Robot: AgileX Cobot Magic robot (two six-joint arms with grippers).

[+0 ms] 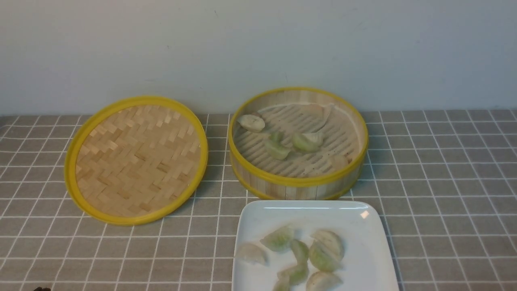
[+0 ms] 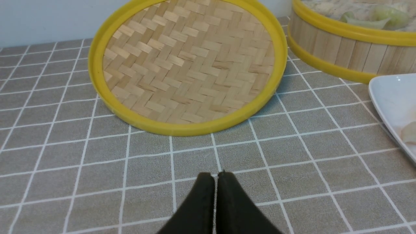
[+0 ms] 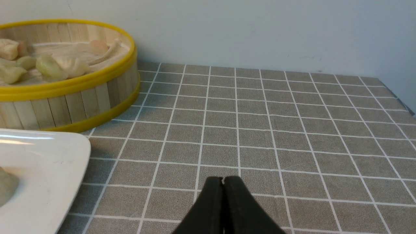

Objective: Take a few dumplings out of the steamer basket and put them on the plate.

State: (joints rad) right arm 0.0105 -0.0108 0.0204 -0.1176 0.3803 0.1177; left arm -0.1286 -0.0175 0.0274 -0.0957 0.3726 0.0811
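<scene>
The steamer basket (image 1: 299,184) stands at the back centre with several green and off-white dumplings (image 1: 305,142) on its slat floor. The white plate (image 1: 363,258) lies in front of it with several dumplings (image 1: 323,256) on it. The basket also shows in the left wrist view (image 2: 344,52) and the right wrist view (image 3: 81,100), as does the plate's edge (image 2: 390,100) (image 3: 55,156). My left gripper (image 2: 214,175) is shut and empty, low over the cloth in front of the lid. My right gripper (image 3: 223,178) is shut and empty, over the cloth right of the plate.
The woven bamboo lid (image 1: 137,159) leans against the wall left of the basket; it also shows in the left wrist view (image 2: 188,61). A grey checked cloth (image 1: 444,169) covers the table. A pale wall (image 1: 258,48) stands close behind the basket.
</scene>
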